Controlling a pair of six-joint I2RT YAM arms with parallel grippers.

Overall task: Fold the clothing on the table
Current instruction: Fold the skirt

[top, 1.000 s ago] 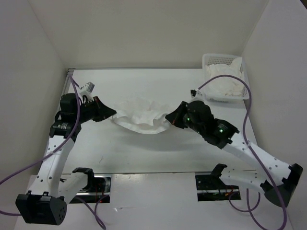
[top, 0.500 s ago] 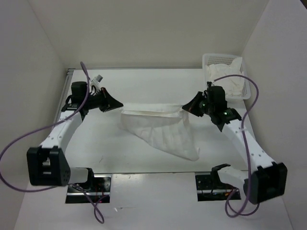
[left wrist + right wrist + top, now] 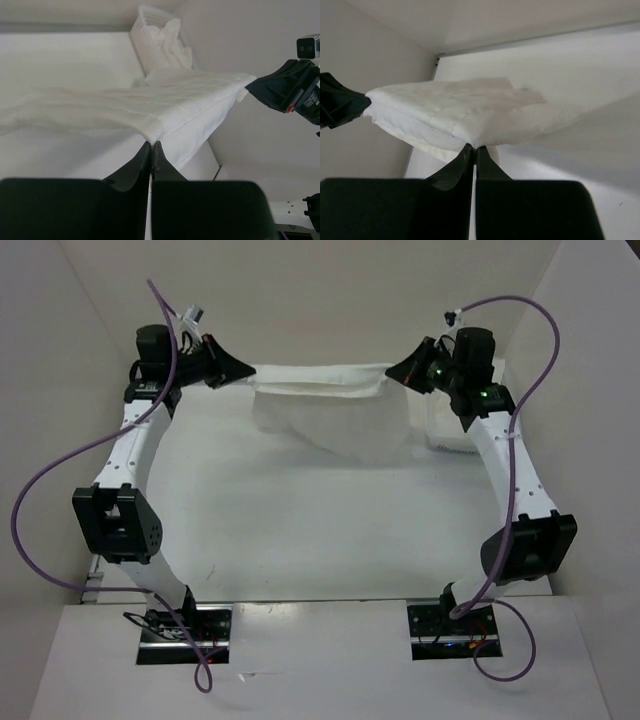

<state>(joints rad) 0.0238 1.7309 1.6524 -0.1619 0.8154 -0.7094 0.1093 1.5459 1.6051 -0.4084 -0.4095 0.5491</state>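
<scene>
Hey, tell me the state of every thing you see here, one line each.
Clothing: lifted, stretched between both claws, hanging from its top edge.
Left claw: shut on one top corner of the clothing.
Right claw: shut on the other top corner.
Basket: upright, holding a cloth bundle.

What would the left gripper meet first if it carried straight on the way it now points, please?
Shut on one corner, the left gripper would push straight into the clothing stretched ahead of it. Beyond that, it would probably meet the right gripper holding the other corner, though depth is unclear.
</scene>
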